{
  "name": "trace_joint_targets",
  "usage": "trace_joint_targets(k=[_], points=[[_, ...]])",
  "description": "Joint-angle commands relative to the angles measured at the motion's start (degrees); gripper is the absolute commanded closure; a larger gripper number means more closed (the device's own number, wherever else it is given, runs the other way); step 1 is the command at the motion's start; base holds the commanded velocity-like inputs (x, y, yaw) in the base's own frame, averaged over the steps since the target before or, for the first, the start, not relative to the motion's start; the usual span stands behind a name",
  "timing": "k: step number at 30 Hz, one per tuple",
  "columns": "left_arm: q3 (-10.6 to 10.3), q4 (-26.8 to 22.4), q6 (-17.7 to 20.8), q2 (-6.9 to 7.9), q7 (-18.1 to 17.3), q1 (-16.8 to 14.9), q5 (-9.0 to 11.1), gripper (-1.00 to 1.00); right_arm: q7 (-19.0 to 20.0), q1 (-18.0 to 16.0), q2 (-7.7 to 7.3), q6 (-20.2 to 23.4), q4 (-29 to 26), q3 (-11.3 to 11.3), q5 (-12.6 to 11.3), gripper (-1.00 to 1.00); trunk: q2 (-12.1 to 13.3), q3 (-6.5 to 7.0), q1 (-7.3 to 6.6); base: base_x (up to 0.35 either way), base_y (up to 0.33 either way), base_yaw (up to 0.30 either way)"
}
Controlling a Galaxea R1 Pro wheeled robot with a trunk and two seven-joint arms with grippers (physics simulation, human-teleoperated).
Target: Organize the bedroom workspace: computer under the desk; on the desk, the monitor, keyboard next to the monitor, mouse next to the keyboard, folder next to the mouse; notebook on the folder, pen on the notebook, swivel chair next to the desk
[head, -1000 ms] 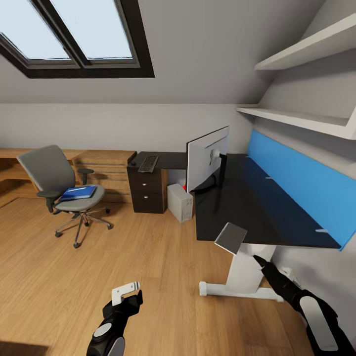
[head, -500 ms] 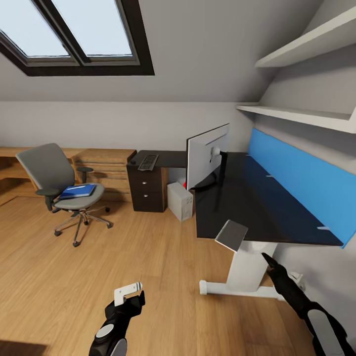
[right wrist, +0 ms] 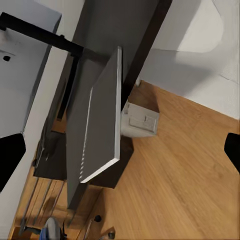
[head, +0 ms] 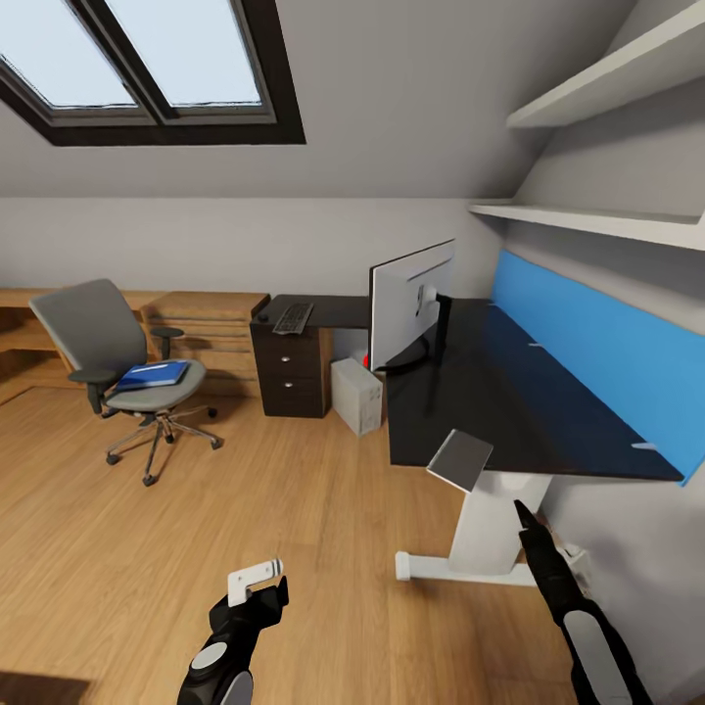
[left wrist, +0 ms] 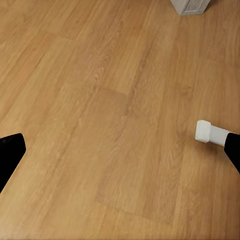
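Both grippers are spread wide and hold nothing.

The left gripper (head: 257,580) hangs above bare floor (left wrist: 100,125). Ahead of the right gripper (head: 526,517), the notebook (head: 459,457) overhangs the desk (head: 490,392) edge; the folder (head: 152,373) lies on the swivel chair (head: 108,343), far off.

Soft, even daylight fills the room, strongest at the skylights (head: 147,59), whose panes read as a flat pale blue-white. The render is slightly soft, with smudged fine detail. Shadows are faint: a soft patch under the swivel chair (head: 117,357) and a darker one beneath the table (head: 509,401). The black tabletop carries a dim sheen that mirrors the blue panel (head: 597,343). In the head view, straight lines splay toward the edges, a wide-angle stretch. The floor (left wrist: 110,125) is evenly lit.
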Motion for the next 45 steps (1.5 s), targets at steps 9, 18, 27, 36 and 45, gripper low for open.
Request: trace_joint_targets(k=[9,18,27,36,45], points=[[-0.5,0.0,0.2,0.02,0.4,0.0,0.3,-1.0,-1.7,-0.1,1.31,-2.7,0.1,2.1,-0.7,-1.0,-3.7,-1.68,1.98,0.0,0.0,0.0],[-0.9,0.0,0.2,0.02,0.5,0.0,0.3,-1.0,-3.1,-0.1,1.5,0.2,0.1,2.4,-6.2,-1.0,-7.3,-3.29,3.96,0.0,0.0,0.0],[-0.9,0.0,0.2,0.02,0.5,0.0,0.3,-1.0,-4.3,-0.1,1.53,8.5,-0.1,2.2,-15.6,-1.0,-10.9,-4.91,5.93,0.0,0.0,0.0],[-0.8,0.2,0.2,0.14,0.4,0.0,0.5,-1.0,-3.9,0.1,1.23,15.0,-1.6,2.2,-16.8,-1.0,-10.9,-4.91,5.93,0.0,0.0,0.0],[-0.8,0.4,0.2,0.28,0.3,0.0,0.5,-1.0,-3.2,0.2,1.11,16.1,-1.9,2.3,-16.8,-1.0,-10.9,-4.91,5.93,0.0,0.0,0.0]])
